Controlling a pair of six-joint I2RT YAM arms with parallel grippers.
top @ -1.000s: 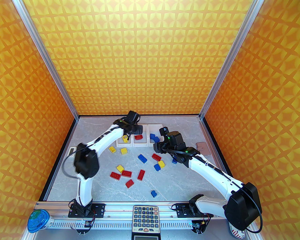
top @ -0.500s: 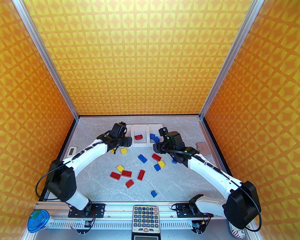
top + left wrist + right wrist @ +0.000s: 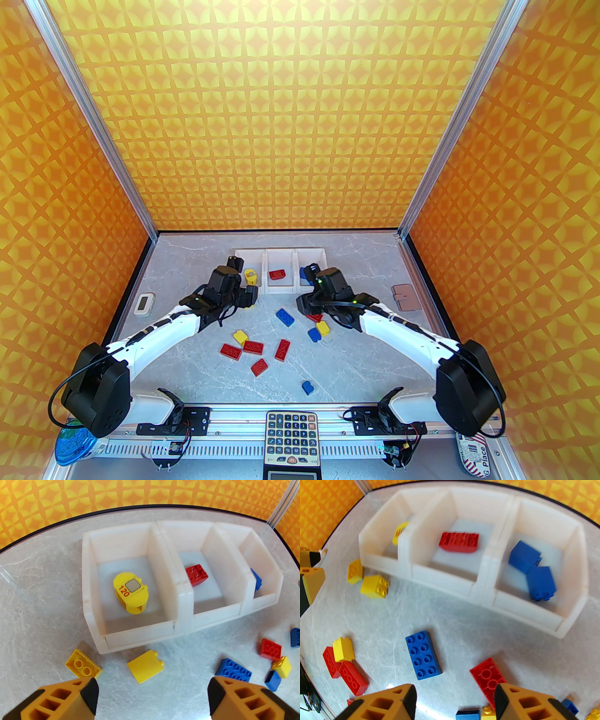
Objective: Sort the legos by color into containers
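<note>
The left claw [image 3: 152, 696] is held spread and empty above the worktop [image 3: 35, 601], just in front of the containers [image 3: 180, 590]. The right claw [image 3: 454, 702] is likewise parted, with nothing gripped. A yellow piece [image 3: 131, 592] is seen in the left bin, a red brick [image 3: 196, 574] in the middle, blue bricks [image 3: 541, 583] in the right. The other legos [image 3: 253, 347] are scattered on the worktop before the bins.

The grey marbled table [image 3: 356, 365] carried three joined white bins [image 3: 280, 288] near its far edge. Loose legos [image 3: 253, 347] lay scattered before them: two yellow bricks [image 3: 145, 665] just beside the left bin, red ones clustered mid-table, and a lone blue brick [image 3: 307, 387] nearer the front. A brown pad [image 3: 405, 297] lay at the right and a white device [image 3: 144, 303] at the left.
</note>
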